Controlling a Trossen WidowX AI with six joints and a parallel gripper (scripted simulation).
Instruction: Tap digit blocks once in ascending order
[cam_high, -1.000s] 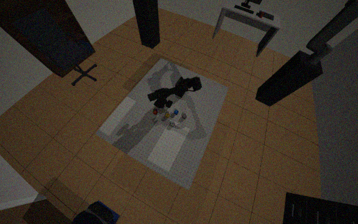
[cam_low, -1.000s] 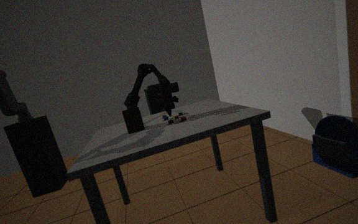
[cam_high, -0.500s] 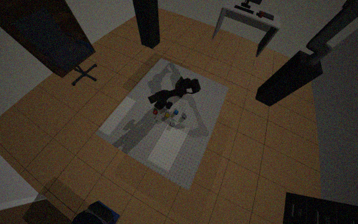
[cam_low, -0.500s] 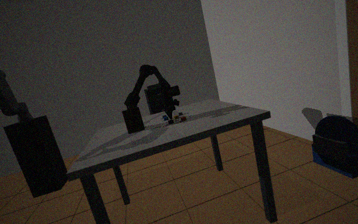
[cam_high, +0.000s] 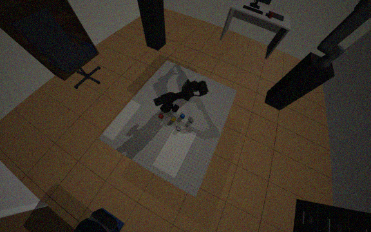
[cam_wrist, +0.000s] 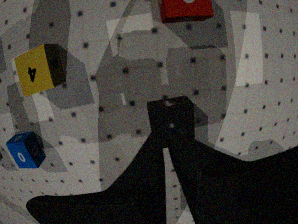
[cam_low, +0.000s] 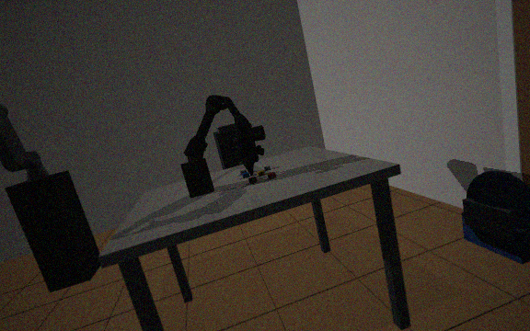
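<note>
Wrist view: shows fingertips closed together on the gripper (cam_high: 165,109) (cam_low: 251,172) (cam_wrist: 166,144), with nothing clamped, over the near edge of a black block (cam_low: 252,180) (cam_wrist: 171,122); cannot tell whether touching. Hides that block's digit in darkness. Cuts off a red block (cam_high: 161,116) (cam_low: 271,176) (cam_wrist: 186,11) at twelve o'clock, digit mostly lost. Places yellow "4" block (cam_high: 172,119) (cam_low: 260,173) (cam_wrist: 35,71) towards ten, blue "0" block (cam_high: 182,116) (cam_low: 245,174) (cam_wrist: 24,151) just below nine. From top, leaves digits on grey block (cam_high: 190,120) and white block (cam_high: 178,128) unreadable.
</note>
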